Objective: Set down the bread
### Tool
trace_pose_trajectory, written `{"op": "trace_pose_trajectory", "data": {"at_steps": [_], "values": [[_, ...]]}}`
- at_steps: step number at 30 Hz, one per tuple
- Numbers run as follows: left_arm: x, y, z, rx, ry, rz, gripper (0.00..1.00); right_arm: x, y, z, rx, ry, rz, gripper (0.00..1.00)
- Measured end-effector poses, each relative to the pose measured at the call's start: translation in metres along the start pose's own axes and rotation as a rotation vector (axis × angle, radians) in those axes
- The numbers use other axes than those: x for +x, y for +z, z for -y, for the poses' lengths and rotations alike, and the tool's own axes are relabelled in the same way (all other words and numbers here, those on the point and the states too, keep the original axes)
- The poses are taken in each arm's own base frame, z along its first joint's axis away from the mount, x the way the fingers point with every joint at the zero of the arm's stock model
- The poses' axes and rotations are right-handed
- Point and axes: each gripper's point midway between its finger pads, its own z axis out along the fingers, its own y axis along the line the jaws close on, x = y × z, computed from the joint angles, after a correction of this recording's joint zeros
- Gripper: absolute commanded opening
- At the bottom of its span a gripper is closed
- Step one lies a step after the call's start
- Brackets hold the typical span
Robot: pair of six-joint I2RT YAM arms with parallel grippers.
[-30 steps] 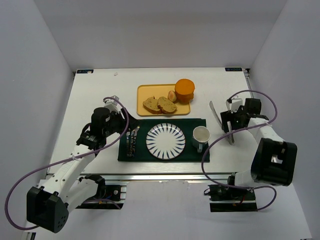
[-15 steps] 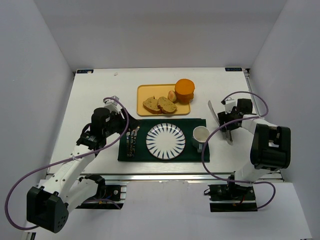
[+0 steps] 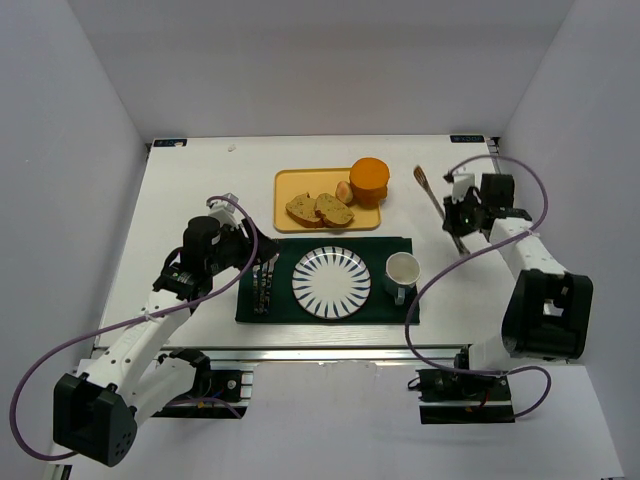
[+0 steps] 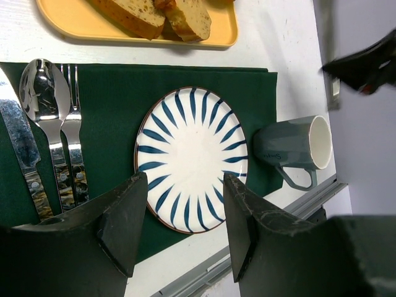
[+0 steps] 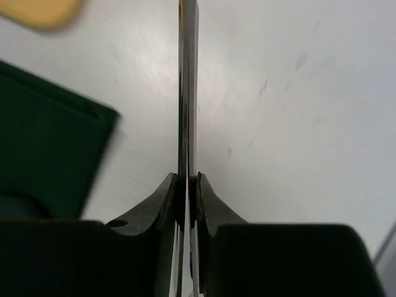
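Two slices of bread (image 3: 303,208) (image 3: 335,210) lie side by side on the yellow tray (image 3: 290,185); the left wrist view shows the bread (image 4: 133,12) at its top edge. My right gripper (image 3: 462,213) (image 5: 187,179) is shut on thin metal tongs (image 3: 432,192) (image 5: 188,93), held above the white table to the right of the tray, tips pointing toward the back. My left gripper (image 3: 262,262) (image 4: 185,229) hangs open with nothing in it, above the left part of the green mat (image 3: 385,250), beside the striped plate (image 3: 331,282) (image 4: 192,161).
An orange cylinder (image 3: 369,180) and a small pale round item (image 3: 343,191) sit at the tray's right end. On the mat lie a knife (image 4: 21,154), spoon (image 4: 38,80) and fork (image 4: 73,124) left of the plate, and a grey mug (image 3: 402,272) (image 4: 297,145) right of it.
My right gripper has shut on the tongs that lay on the table and has lifted them up and toward the back. The left arm has not moved.
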Motion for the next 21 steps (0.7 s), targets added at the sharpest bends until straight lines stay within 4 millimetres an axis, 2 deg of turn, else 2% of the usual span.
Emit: {"op": "trace_pose_trajectory", "data": {"at_steps": [2, 4, 6, 8, 11, 17, 21], "values": [[0.0, 0.0, 0.0, 0.0, 0.0, 0.0, 0.61, -0.048, -0.019, -0.008, -0.001, -0.071, 0.108, 0.25], [0.0, 0.0, 0.0, 0.001, 0.0, 0.001, 0.61, -0.098, -0.04, -0.03, -0.021, -0.17, 0.226, 0.31], [0.0, 0.0, 0.0, 0.001, 0.0, 0.001, 0.61, -0.133, -0.056, -0.062, -0.065, -0.264, 0.316, 0.38], [0.0, 0.0, 0.0, 0.001, 0.0, 0.0, 0.61, -0.153, -0.065, -0.098, -0.129, -0.345, 0.37, 0.41], [0.0, 0.0, 0.0, 0.0, 0.0, 0.001, 0.61, -0.157, -0.061, -0.134, -0.207, -0.412, 0.375, 0.45], [-0.003, -0.008, 0.003, 0.004, 0.005, 0.022, 0.61, -0.145, -0.033, -0.162, -0.282, -0.473, 0.279, 0.46], [-0.006, -0.011, 0.005, 0.007, 0.006, 0.042, 0.61, -0.141, -0.027, -0.191, -0.326, -0.539, 0.259, 0.47]]}}
